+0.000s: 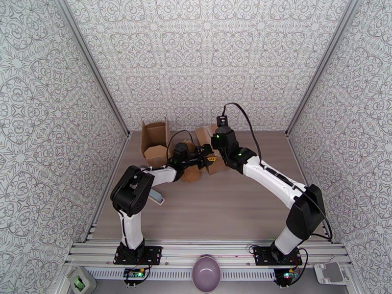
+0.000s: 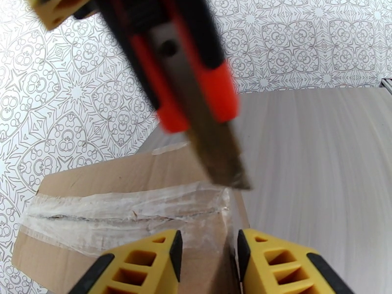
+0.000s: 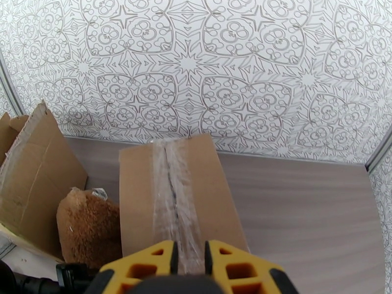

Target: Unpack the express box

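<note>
Around you, walls (image 1: 210, 55) papered in a grey-on-white ornamental pattern close the left, far and right sides. Metal posts (image 1: 93, 64) mark the far corners. The grey wood-grain surface (image 1: 225, 207) lies evenly lit.

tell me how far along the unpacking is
Done: the first box stands open, with a brown fuzzy item lying beside it. In hand: a knife blade is poised over the second box's tape. Left: tape still covers that seam and the flaps are closed.

Black-and-white arms (image 1: 272, 177) trail black cables (image 1: 247, 121) and end in yellow latticed jaws.
</note>
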Tool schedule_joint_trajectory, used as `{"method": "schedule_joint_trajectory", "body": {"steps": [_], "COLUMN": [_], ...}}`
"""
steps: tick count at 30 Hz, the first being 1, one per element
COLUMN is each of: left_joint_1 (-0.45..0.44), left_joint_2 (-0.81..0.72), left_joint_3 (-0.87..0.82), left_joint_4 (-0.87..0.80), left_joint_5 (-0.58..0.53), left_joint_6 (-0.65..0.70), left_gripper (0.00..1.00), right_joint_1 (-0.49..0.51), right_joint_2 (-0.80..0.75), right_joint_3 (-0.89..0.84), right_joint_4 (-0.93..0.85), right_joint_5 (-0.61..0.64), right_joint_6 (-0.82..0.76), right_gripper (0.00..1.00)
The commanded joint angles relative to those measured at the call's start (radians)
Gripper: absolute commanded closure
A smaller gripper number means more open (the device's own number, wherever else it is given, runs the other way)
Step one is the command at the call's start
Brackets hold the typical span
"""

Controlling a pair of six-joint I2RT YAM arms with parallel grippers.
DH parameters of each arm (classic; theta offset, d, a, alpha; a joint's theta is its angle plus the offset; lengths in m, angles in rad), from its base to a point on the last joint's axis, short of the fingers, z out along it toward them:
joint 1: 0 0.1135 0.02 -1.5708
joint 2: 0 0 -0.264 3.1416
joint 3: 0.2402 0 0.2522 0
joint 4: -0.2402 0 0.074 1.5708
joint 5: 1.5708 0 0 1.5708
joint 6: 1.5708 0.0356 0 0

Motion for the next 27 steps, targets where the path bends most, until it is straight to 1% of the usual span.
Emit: {"method": "schedule_joint_trajectory", "body": {"steps": [1, 16, 27], "left_joint_1": [0.005, 0.007, 0.008], "left_joint_2": [0.035, 0.041, 0.044], "left_joint_3": [-0.023, -0.017, -0.013], "left_joint_4": [-0.048, -0.051, -0.053], "left_joint_5": [0.033, 0.041, 0.041], "left_joint_6": [-0.017, -0.026, -0.030], "left_gripper": [0.62, 0.62, 0.62], "right_joint_1": [-0.011, -0.024, -0.029], "right_joint_2": [0.039, 0.083, 0.098], "right_joint_3": [0.033, 0.048, 0.030], "right_joint_4": [0.084, 0.169, 0.181], "right_joint_5": [-0.023, -0.047, -0.053], "right_joint_6": [-0.040, -0.101, -0.123], "right_gripper": [1.00, 1.00, 1.00]}}
